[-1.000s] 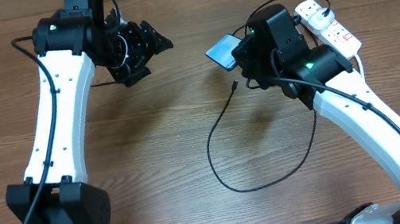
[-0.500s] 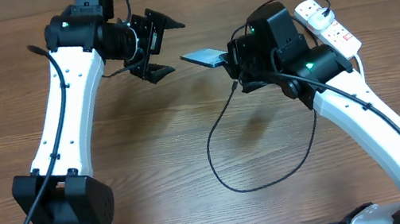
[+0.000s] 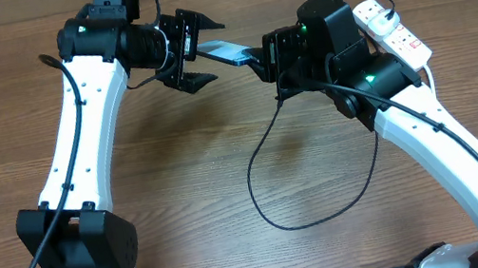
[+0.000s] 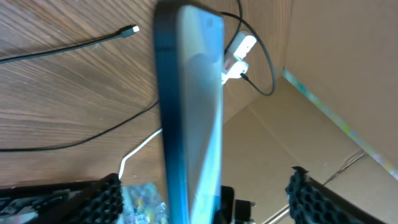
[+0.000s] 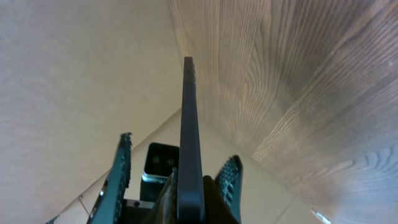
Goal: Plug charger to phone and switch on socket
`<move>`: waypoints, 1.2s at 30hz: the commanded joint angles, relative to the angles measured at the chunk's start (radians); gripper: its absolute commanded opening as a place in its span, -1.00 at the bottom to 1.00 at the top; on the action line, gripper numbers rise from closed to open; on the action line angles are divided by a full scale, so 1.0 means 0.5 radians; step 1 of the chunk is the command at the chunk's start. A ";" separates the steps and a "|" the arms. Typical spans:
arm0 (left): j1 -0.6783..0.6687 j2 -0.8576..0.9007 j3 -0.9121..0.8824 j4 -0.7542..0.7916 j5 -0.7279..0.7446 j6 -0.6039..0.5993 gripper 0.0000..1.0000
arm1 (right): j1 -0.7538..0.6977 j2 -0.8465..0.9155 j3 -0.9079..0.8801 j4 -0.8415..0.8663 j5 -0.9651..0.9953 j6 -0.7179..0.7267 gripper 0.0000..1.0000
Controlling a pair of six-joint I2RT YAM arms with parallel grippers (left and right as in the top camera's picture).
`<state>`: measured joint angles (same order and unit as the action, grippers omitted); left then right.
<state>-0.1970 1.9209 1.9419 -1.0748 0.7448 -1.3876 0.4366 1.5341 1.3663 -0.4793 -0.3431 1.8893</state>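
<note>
Phone (image 3: 226, 50) hangs over the far worktop (image 3: 179, 182) in the overhead view. Its right end is hidden in the right gripper (image 3: 263, 53), whose jaws are clamped on it, and its left end lies between the wide-open jaws of the left gripper (image 3: 203, 49). The charger (image 3: 250, 175) loops on the worktop, its tip hard to make out; the socket (image 3: 391, 28) lies far right. Left wrist: phone blurred, edge-on, cut off below, clear of both pads (image 4: 112, 200). Right wrist: only its thin edge shows, pinched at the base.
</note>
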 commanded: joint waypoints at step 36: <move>-0.023 0.030 0.011 0.124 0.034 -0.227 -0.14 | 0.002 -0.061 0.044 0.195 -0.192 0.209 -0.90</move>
<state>-0.1970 1.9209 1.9419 -1.0164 0.7452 -1.4887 0.4370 1.5341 1.3663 -0.4076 -0.4225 1.9781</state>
